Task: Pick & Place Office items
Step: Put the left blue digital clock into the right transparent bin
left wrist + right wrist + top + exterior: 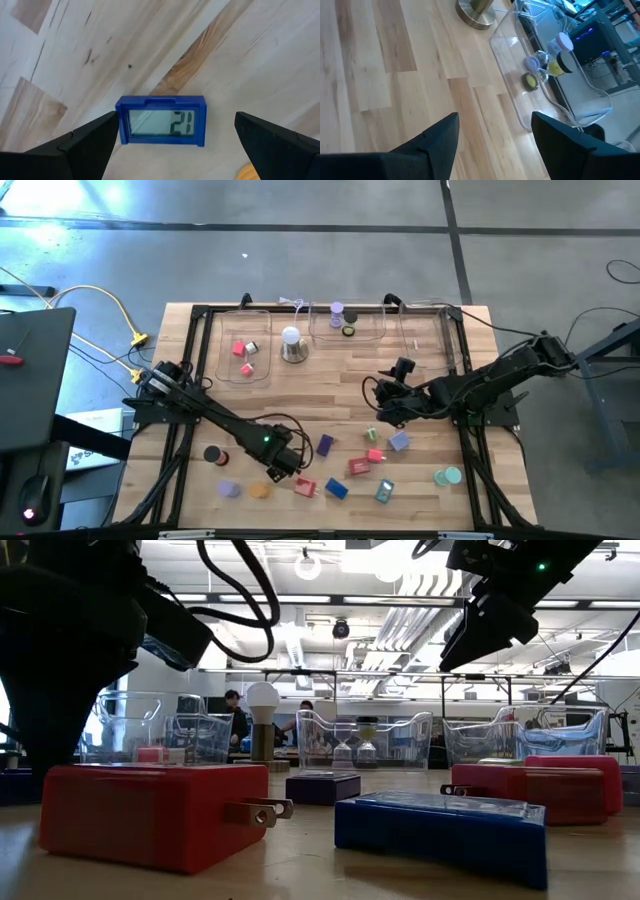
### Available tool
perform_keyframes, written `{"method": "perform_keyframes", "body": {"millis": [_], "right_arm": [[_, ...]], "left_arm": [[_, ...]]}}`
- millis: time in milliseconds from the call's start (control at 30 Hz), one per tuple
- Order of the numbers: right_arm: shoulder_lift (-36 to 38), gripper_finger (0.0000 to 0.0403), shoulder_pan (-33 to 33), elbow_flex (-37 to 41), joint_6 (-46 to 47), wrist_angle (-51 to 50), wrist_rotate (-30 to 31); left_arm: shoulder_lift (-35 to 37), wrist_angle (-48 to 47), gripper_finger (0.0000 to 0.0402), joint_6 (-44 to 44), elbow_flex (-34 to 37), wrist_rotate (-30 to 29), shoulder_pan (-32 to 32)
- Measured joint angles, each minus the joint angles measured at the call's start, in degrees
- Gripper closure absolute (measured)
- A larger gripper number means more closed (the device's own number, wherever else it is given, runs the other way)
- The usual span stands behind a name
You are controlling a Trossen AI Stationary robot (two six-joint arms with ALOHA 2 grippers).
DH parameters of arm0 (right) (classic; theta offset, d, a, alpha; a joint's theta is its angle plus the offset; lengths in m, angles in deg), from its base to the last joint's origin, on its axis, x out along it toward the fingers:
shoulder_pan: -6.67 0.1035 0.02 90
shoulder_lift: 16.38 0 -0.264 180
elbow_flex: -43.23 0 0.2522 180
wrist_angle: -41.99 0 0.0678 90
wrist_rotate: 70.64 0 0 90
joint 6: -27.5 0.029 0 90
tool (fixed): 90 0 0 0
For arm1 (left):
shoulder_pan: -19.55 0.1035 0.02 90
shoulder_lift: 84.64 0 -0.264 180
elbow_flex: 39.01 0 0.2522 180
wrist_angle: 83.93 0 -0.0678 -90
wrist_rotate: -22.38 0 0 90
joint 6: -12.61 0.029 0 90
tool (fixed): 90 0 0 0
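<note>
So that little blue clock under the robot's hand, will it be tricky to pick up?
Probably not. The blue clock looks like a stiff plastic box with flat sides, so the left gripper's open fingers should clamp it squarely. It lies flat, unlikely to roll. Its glossy screen might scratch or slip if pinched there.

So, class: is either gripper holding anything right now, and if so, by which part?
Nothing is held. The left gripper hangs open above a blue digital clock, fingers clear of it. The right gripper is open over bare table.
</note>
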Motion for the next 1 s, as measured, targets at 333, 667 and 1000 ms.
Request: {"method": "perform_keyframes", "body": {"millis": [333,667,1000], "right_arm": [[0.01,0.0165,0.00,0.00,0.00,0.69,-0.01],[0.00,0.0165,0.00,0.00,0.00,1.55,-0.86],[0.02,0.0165,0.00,0.00,-0.06,2.16,-1.65]], "left_arm": [[0.00,-1.40,0.0016,-4.16,0.00,-4.91,-2.65],[0.00,-2.54,0.0016,-3.67,0.39,-4.46,-1.91],[0.15,2.24,0.0016,-2.48,3.81,-2.83,-1.08]]}}
